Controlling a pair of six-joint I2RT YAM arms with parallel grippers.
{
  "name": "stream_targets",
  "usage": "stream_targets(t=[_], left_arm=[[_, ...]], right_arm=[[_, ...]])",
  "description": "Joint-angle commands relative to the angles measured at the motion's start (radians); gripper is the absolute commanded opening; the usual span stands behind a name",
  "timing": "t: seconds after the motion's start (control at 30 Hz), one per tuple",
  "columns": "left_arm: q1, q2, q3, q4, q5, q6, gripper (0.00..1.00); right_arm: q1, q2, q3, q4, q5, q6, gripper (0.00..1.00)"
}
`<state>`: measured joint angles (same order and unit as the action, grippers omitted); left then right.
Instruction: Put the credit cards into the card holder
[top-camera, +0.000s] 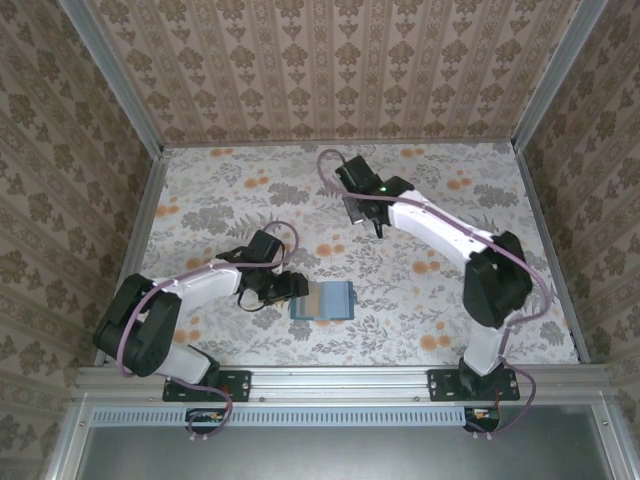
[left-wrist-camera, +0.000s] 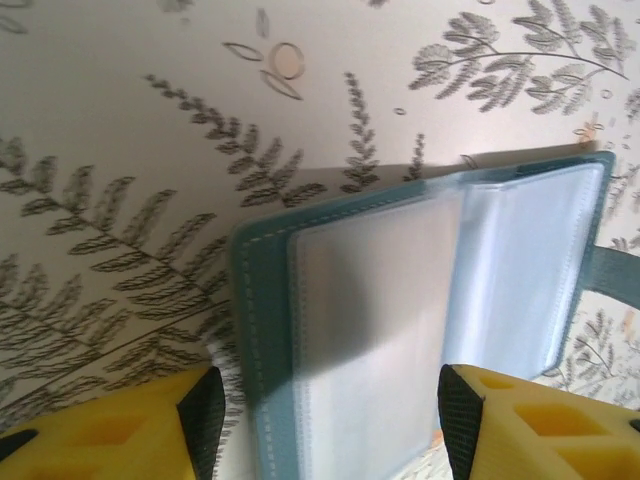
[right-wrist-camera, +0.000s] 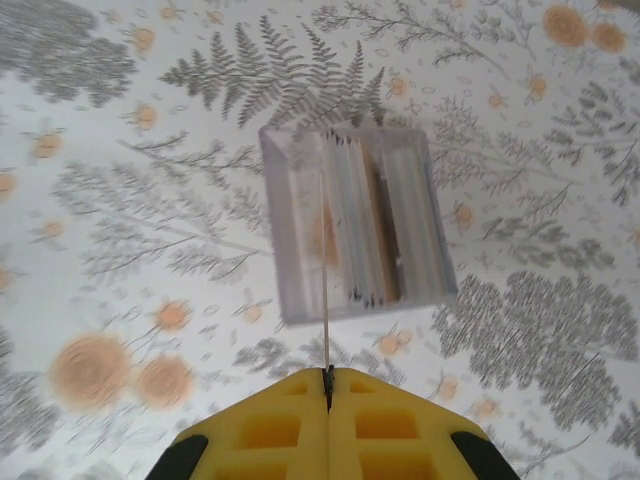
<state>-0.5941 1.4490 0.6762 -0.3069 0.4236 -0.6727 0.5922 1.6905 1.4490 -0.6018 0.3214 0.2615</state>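
Looking down from above, the card holder (top-camera: 325, 301) lies open flat on the flowery desk (top-camera: 430, 175), near the front edge and about in the middle. My left claw (top-camera: 282, 287) sits just beside its left end. On the left wrist cam the claw is wide, one yellow finger (left-wrist-camera: 195, 420) on each side of the holder's left half, with the cloudy plastic sleeves (left-wrist-camera: 380, 330) facing up between them. I can't tell if the fingers actually touch it.

The right claw (right-wrist-camera: 327, 385) is pinched closed on one card (right-wrist-camera: 324, 270), which I see edge-on as a thin line. It hangs over a clear box (right-wrist-camera: 290, 230) holding more cards (right-wrist-camera: 365, 220) stood on edge. That box is toward the back of the desk, well apart from the holder. Bare desk lies between the two, and the wallpapered walls (top-camera: 330, 60) close it in on three sides.
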Motion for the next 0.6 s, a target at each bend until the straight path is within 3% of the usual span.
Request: stream_targets(t=[0.0,0.17,0.3,0.47,0.57], left_arm=[[0.005,-0.038,0.03,-0.006,0.053,0.031,0.62],[0.026,-0.142,0.009,0.015,0.116,0.038,0.6],[0.054,-0.259,-0.027,0.089,0.203,0.009,0.59],[0.094,-0.414,-0.059,0.22,0.29,-0.089,0.59],[0.099,-0.429,-0.064,0.306,0.332,-0.148,0.58]], right_arm=[[-0.011,-0.132,-0.103,0.059,-0.197,0.114,0.0],[-0.049,-0.331,-0.301,0.153,-0.477,0.289,0.0],[-0.074,-0.457,-0.471,0.324,-0.73,0.474,0.0],[-0.082,-0.537,-0.636,0.584,-0.933,0.691,0.0],[-0.083,-0.542,-0.698,0.736,-1.024,0.8,0.0]])
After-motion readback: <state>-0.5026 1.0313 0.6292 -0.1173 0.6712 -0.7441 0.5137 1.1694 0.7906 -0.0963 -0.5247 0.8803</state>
